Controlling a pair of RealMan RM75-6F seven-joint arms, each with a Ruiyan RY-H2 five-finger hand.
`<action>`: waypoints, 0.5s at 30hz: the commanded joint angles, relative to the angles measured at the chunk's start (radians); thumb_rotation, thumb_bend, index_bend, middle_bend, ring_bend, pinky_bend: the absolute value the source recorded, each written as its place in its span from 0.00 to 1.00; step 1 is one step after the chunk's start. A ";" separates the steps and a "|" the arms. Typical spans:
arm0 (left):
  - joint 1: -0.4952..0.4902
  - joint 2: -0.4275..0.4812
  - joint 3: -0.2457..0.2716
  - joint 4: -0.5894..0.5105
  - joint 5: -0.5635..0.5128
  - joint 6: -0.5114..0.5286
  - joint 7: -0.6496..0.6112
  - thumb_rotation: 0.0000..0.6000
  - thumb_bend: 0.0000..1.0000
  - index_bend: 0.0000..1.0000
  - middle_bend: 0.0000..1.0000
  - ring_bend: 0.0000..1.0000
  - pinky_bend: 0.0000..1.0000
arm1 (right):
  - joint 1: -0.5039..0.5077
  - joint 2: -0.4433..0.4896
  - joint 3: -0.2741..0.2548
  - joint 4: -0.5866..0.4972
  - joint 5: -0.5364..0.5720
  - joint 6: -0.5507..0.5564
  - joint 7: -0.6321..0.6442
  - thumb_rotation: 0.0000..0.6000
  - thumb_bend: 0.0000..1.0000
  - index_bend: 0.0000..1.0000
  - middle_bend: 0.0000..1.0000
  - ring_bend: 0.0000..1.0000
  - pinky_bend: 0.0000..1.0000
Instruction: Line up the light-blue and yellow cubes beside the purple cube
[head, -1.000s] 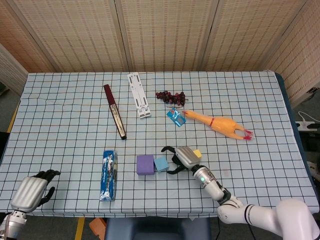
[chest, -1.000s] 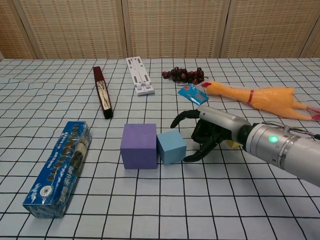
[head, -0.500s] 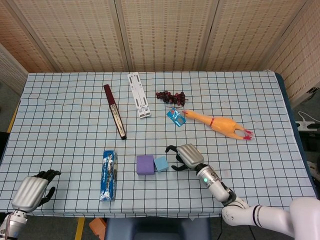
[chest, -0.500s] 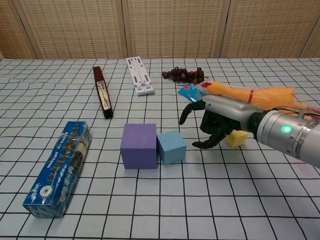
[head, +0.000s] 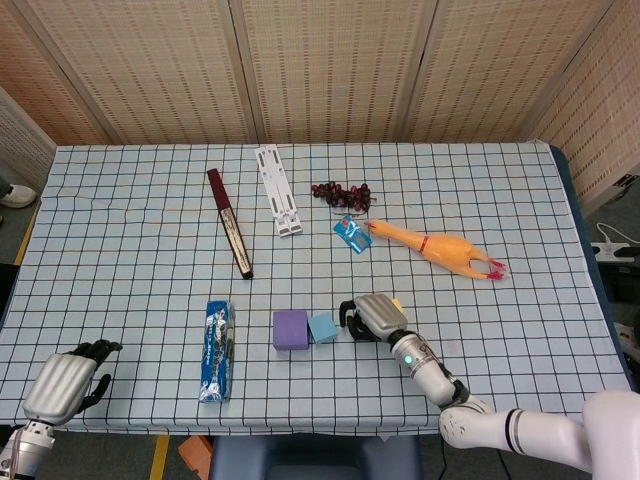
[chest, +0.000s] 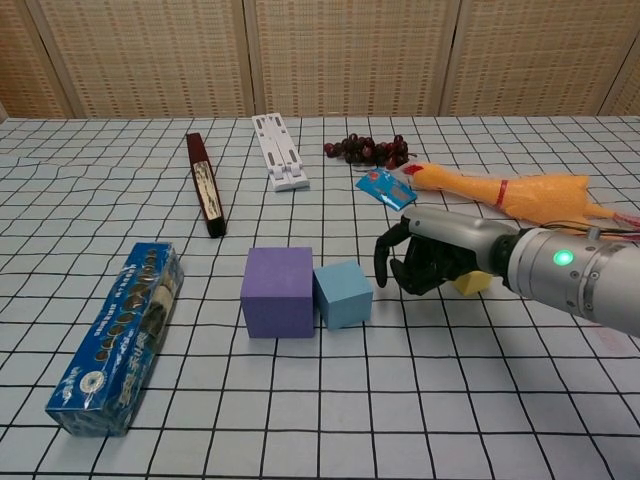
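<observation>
The light-blue cube is already set touching the purple cube, while the yellow cube, near but not aligned, is partly covered by the right hand, grip uncertain.

Light-blue cube seemingly touching purple cube; yellow cube apart.

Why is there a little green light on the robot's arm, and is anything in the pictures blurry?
Chest view: the green light glows on the right forearm, just behind the right hand; its purpose isn't visible. Everything looks sharp, shadows soft. Head view: the same light is a small dot; the purple cube is crisp, and the table's edges bend slightly.
</observation>
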 joint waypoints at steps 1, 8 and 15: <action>0.000 0.000 -0.001 0.000 -0.001 0.000 -0.001 1.00 0.47 0.30 0.31 0.36 0.65 | 0.004 0.001 -0.002 0.007 -0.008 -0.018 0.026 1.00 0.67 0.55 0.97 0.88 1.00; 0.001 0.001 -0.001 0.000 0.000 0.003 -0.003 1.00 0.47 0.30 0.31 0.36 0.65 | 0.006 -0.004 -0.010 0.023 -0.029 -0.038 0.070 1.00 0.67 0.55 0.97 0.89 1.00; 0.001 0.002 0.000 0.000 0.002 0.004 -0.005 1.00 0.47 0.30 0.31 0.36 0.65 | 0.008 -0.014 -0.018 0.043 -0.055 -0.059 0.114 1.00 0.67 0.55 0.97 0.89 1.00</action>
